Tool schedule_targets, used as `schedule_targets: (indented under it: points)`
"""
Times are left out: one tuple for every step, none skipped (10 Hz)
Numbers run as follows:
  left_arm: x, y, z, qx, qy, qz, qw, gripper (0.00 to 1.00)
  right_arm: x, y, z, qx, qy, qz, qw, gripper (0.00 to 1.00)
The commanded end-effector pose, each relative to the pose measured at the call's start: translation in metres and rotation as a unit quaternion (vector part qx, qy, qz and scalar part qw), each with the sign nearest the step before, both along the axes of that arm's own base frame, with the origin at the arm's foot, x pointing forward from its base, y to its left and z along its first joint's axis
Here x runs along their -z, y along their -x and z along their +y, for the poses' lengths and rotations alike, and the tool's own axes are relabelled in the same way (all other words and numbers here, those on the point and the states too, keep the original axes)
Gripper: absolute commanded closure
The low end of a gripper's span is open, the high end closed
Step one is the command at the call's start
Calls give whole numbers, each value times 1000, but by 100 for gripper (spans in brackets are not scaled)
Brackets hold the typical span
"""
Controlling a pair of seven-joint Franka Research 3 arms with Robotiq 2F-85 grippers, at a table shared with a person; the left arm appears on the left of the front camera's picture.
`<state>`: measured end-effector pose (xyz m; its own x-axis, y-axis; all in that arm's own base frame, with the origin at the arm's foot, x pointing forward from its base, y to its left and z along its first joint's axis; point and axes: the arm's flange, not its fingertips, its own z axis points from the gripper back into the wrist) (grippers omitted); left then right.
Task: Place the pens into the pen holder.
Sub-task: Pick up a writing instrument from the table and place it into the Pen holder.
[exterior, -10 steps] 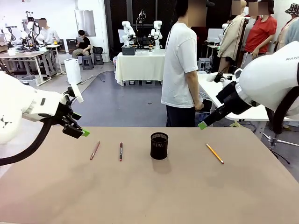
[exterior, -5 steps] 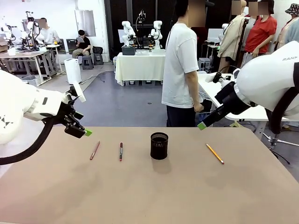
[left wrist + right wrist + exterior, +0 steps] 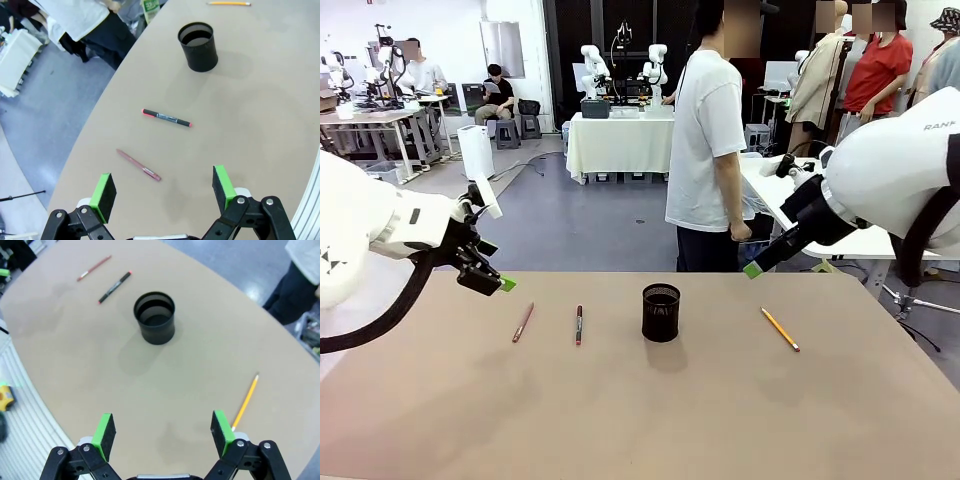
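We see left jaws and right jaws released, empty; pink pen (image 3: 523,322), red-black pen (image 3: 578,325) lie frame-left of mesh pen holder (image 3: 661,312), yellow pencil (image 3: 780,329) frame-right, on table (image 3: 640,420).

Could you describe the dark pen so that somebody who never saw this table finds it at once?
On the brown table, find the black pen holder near the middle. The dark pen lies flat to its left in the front view, between it and a slimmer reddish-pink pen. It alone has a black body with red ends; the pencil opposite is yellow.
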<state>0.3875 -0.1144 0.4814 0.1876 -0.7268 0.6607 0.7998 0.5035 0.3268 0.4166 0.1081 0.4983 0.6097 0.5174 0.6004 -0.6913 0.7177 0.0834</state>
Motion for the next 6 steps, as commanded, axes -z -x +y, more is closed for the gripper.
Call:
schedule_targets:
  points:
    - [-27,6,7,18,-11,27,999,0,-26,-15,-32,-14,-45,11,999,0]
    - [-39,3,15,25,-3,36,999,0,-33,-20,-44,-27,-45,11,999,0]
    - [-48,-4,24,37,16,47,998,0,-42,-30,-61,-26,-54,10,998,0]
    - [-60,-9,37,39,27,53,997,0,-50,-37,-75,-35,-58,9,998,0]
    - [-68,-19,53,41,60,78,994,0,-58,-44,-89,-37,-51,-1,998,0]
    - [-74,-29,69,35,78,83,993,0,-64,-49,-100,-51,-51,-7,997,0]
